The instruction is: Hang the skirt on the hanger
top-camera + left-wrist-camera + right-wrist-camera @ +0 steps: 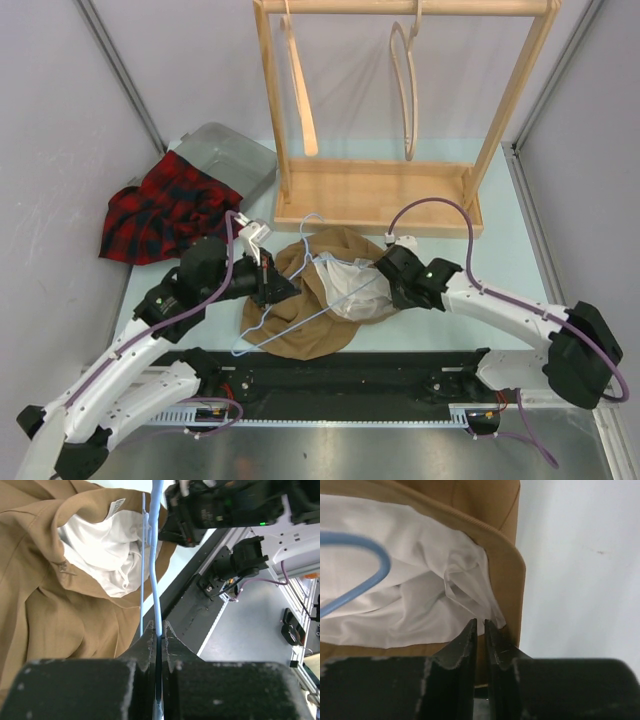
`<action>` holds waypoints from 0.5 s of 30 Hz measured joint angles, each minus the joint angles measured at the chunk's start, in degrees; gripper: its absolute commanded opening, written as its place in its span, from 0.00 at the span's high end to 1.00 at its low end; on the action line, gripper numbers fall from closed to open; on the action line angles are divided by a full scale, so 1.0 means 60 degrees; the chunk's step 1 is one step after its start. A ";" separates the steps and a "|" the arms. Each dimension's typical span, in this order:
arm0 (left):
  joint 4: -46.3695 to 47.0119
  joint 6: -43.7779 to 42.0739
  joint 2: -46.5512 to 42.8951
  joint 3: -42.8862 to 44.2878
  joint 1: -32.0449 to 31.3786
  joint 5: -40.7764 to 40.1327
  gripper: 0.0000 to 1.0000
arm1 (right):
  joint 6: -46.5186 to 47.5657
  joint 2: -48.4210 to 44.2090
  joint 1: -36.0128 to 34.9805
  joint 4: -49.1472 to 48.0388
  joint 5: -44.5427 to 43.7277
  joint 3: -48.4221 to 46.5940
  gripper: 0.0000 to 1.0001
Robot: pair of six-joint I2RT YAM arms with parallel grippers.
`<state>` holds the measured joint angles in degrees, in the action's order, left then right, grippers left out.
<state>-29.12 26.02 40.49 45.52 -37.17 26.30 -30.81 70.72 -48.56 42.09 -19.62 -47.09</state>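
– While the skirt (310, 335) lies bunched mid-table, just ahead of the arm bases, waistband (512, 580) open & white lining (410, 605) showing: what's holding what?

– L gripper (159, 630): fingers clamped tight on the blue wire hanger (154, 587), whose wire runs fwd across the waist opening. R gripper (480, 625): fingers narrow, only a sliver betw them. It looks pinched on the waistband edge where lining meets tan cloth. How deep the bite goes, can't tell.

– Risks?

– 1) R pinch seems to sit at the very edge. If it has lining only, or v. little cloth, I'd expect a slip once the waist is pulled taut.
2) Hanger is thin wire held at one spot, so it could twist in the L fingers when cloth drags on it.
3) Hanger end may snag loose lining instead of passing inside the waist.
4) Both wrists are close together over the skirt. Arm-to-arm bump poss. if either swings in.

– Surroundings?

– Far L: red plaid garment (165, 210) by grey tray (235, 155). Behind: wooden rack (380, 195) w/ wooden hangers (303, 100), its base nr the skirt's far edge. Low worry.
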 measured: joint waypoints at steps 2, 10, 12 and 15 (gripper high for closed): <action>0.0138 0.0011 -0.0036 -0.0091 0.0000 0.0120 1.00 | -0.0168 0.0342 -0.0011 0.0091 -0.0011 0.0007 0.86; 0.0262 0.0076 0.0127 -0.0339 -0.0007 0.0397 1.00 | -0.0175 0.0725 -0.0084 0.0157 -0.0350 -0.0219 0.73; 0.0262 0.0076 0.0193 -0.0339 -0.0007 0.0390 1.00 | -0.0029 0.0725 -0.0084 0.0066 -0.0379 -0.0430 0.70; 0.0251 0.0076 0.0229 -0.0339 -0.0007 0.0331 1.00 | 0.0277 0.0710 -0.0109 -0.0146 -0.0364 -0.0674 0.68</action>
<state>-27.62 26.48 41.87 43.48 -37.21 28.29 -29.15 74.98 -49.21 41.21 -21.80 -51.13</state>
